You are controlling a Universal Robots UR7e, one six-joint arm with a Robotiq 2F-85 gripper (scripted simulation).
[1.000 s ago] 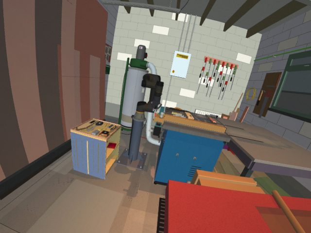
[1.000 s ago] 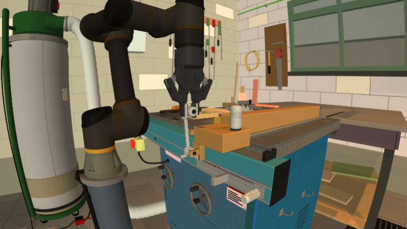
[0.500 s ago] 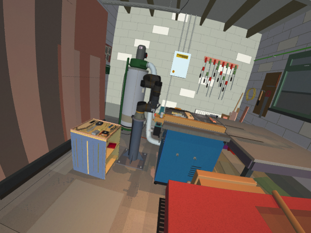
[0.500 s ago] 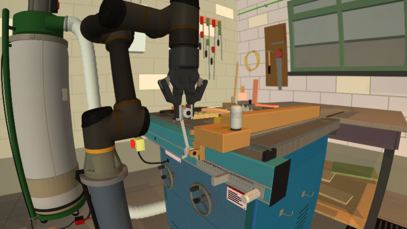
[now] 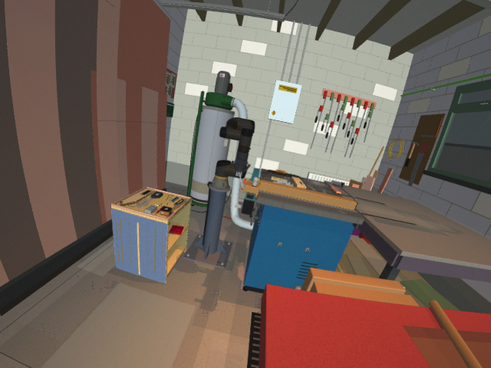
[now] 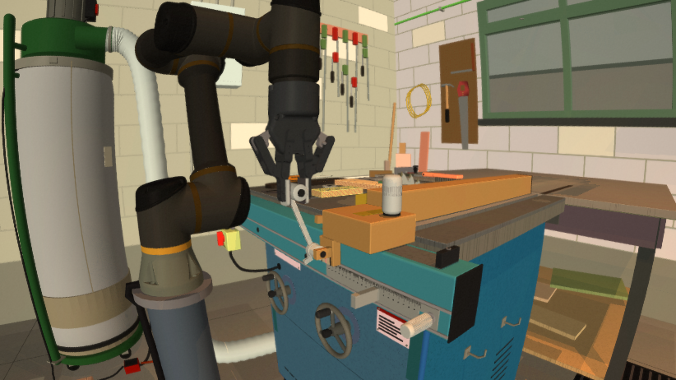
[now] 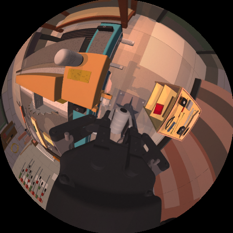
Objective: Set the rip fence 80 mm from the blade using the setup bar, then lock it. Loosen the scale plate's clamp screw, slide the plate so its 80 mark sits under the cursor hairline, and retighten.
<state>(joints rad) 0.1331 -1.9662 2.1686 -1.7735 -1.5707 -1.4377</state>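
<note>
My gripper [image 6: 294, 191] [image 7: 119, 127] hangs over the front left edge of the blue table saw [image 5: 295, 241], left of the orange rip fence head [image 6: 368, 227] [image 7: 83, 79]. A grey lever [image 6: 302, 227] runs from a pivot at the fence head's lower left corner up to a knurled round handle [image 7: 119, 121]. A grey cylindrical knob [image 6: 391, 194] stands upright on the fence head, and the orange fence [image 6: 454, 191] runs back across the table. The scale plate [image 6: 378, 295] lies along the front rail below. The gripper is closed around the lever's handle.
Behind the saw are a block wall with hanging clamps [image 5: 345, 119] and the dust collector [image 6: 61, 179] with its white hose. A tool cart [image 5: 148, 231] stands left of the arm's pedestal. Handwheels [image 6: 333, 331] sit on the saw's front, and an outfeed table [image 6: 614, 189] extends right.
</note>
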